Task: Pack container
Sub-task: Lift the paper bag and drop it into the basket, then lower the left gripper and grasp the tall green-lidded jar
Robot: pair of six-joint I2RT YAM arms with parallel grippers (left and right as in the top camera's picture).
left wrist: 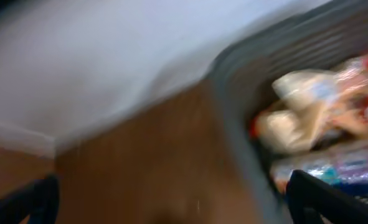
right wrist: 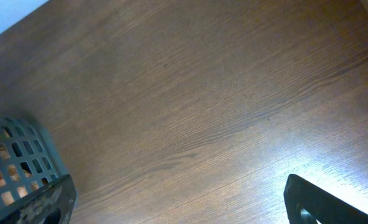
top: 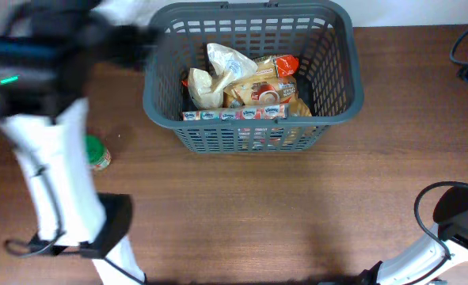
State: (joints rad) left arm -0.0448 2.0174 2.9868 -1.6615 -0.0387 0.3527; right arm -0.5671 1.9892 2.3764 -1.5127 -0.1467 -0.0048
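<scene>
**Right pincer** (right wrist: 184,210): black fingers spread wide at the bottom edge of its wrist view, with nothing between them. Bare brown wooden bench (right wrist: 221,106) lay beneath. The overhead view showed its white and black arm at the near right corner and part of the dark gripper at the right edge.

**Left pincer** (left wrist: 171,205): blurred in its wrist view. The dark fingertips sat at opposite lower corners, wide apart and empty. Overhead, its arm was a smear at the left.

**Small green-lidded jar** (top: 97,152): on the bench just beside the left arm, which hid part of it. Seen overhead only.

**Large dark grey plastic basket** (top: 253,136): rectangular, with slotted lattice sides and a thick rim. It stood at the far middle of the bench, right of the jar.
- Contents: a crumpled white bag (top: 222,71), orange-brown snack packets (top: 265,87) and a long printed strip pack (top: 234,115) along the near wall.
- The right wrist view showed one lattice corner only.
- The left wrist view showed the rim and contents, smeared.
</scene>
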